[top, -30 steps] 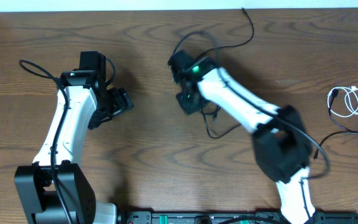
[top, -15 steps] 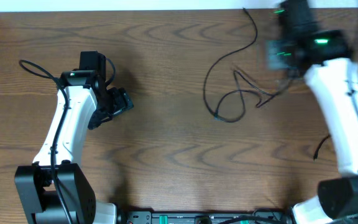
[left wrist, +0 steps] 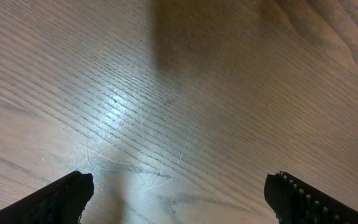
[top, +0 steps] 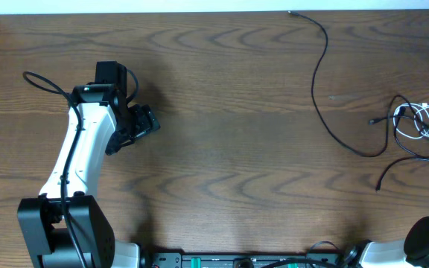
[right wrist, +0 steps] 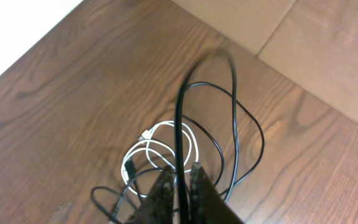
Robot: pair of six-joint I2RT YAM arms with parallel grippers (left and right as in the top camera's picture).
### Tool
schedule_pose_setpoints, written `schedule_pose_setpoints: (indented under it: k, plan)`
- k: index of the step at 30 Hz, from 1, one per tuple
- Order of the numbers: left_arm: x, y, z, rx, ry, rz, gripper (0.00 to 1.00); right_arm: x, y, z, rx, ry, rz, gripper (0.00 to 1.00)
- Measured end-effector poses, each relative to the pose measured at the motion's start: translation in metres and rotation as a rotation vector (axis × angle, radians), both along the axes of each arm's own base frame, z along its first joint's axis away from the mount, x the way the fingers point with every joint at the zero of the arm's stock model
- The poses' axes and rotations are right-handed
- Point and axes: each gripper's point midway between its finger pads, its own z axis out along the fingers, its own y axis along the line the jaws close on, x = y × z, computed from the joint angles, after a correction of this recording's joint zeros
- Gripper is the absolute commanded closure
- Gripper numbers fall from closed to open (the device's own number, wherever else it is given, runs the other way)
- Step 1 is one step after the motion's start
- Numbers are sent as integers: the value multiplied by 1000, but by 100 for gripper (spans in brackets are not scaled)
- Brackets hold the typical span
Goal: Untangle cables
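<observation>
Overhead top-down; left wrist near table (top: 222, 112)

Left wrist view, your items:
- Wooden table (left wrist: 247, 87): diagonal grain, a bright glare patch (left wrist: 114, 106), faint curved scratches (left wrist: 160, 174) near the middle, a dark shadow (left wrist: 185, 31) at the top.
- left gripper (left wrist: 179, 202): two black fingertips (left wrist: 64, 198) in the lower corners, spread wide, with bare wood between them.

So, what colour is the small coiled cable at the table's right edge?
White cable; clearest in right wrist view.
</observation>
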Motion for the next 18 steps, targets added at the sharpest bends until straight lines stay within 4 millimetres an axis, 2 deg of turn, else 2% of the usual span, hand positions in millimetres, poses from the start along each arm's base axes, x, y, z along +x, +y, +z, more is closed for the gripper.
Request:
schedule_pose_setpoints:
  k: [2, 3, 8, 12, 14, 18]
  plan:
    - [0, 0, 0, 0, 0, 0, 7, 2, -2, 0, 24, -27, 5, 65]
    - [0, 0, 0, 0, 0, 0, 6, 4, -1, -2, 34, -29, 14, 40]
    - [0, 0, 0, 0, 0, 0, 7, 32, 21, -33, 150, -6, 190, 37]
    - [0, 0, 0, 0, 0, 0, 7, 62, 69, -51, 290, -29, 436, 35]
    - [0, 0, 0, 0, 0, 0, 7, 76, 109, -54, 355, -41, 598, 35]
    - [0, 0, 0, 0, 0, 0, 7, 90, 163, -67, 388, 5, 773, 36]
